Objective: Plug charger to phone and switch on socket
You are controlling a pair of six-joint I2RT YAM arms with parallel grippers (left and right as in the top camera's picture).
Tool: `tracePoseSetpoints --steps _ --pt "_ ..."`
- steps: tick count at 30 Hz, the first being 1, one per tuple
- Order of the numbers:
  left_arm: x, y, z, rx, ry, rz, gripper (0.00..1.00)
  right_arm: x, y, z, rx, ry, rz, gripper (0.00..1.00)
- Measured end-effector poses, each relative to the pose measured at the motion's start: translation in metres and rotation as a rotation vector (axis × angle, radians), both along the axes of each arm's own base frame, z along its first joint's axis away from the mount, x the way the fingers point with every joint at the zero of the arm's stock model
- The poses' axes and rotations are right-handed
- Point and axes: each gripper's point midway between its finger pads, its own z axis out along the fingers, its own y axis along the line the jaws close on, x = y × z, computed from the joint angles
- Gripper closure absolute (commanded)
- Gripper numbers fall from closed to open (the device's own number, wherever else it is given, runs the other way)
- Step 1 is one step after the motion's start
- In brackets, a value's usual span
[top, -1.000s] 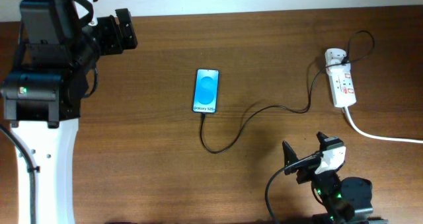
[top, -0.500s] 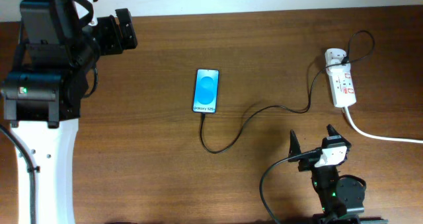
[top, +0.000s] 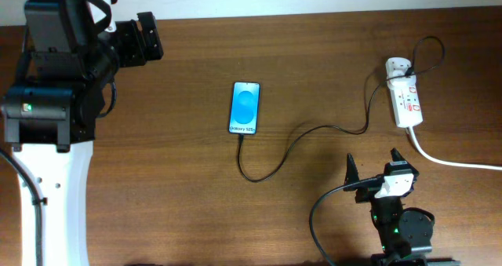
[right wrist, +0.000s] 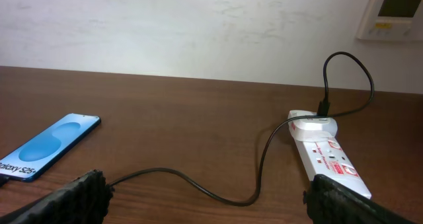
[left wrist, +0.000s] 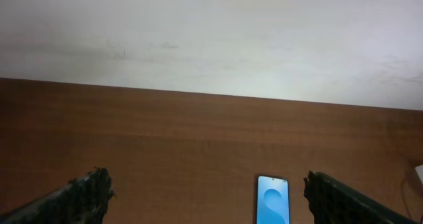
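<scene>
Short of the socket [top: 408, 105] with right gripper [top: 373, 162] spread wide, risks snagging the charger [top: 398, 65] and unplugging the phone [top: 245, 107].

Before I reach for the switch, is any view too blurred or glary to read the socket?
Right wrist: the socket is sharp and evenly lit, no glare, red markings plain. Overhead: sharp, soft shadows only, but the socket is small. Left wrist: slightly soft, the phone bright, no use for the socket.
</scene>
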Motion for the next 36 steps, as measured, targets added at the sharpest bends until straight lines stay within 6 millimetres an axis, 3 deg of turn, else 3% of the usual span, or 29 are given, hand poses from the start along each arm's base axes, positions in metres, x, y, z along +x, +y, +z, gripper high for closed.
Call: tracePoseSetpoints --steps 30,33,35,36 --pt "-0.004 0.000 0.004 -0.001 -0.011 -0.001 0.01 0.000 0.000 0.000 0.000 0.000 0.000 0.02" --pt "-0.038 0.004 0.003 0.008 0.043 0.006 0.01 0.000 0.000 0.000 -0.001 0.000 0.000 0.02" --pt "-0.073 0.009 -0.006 0.021 0.122 0.016 0.01 0.000 0.000 0.000 0.000 0.000 0.000 0.02" --pt "-0.103 0.016 -0.020 0.042 0.207 0.033 0.01 0.000 0.000 0.000 0.000 -0.002 0.000 0.02"
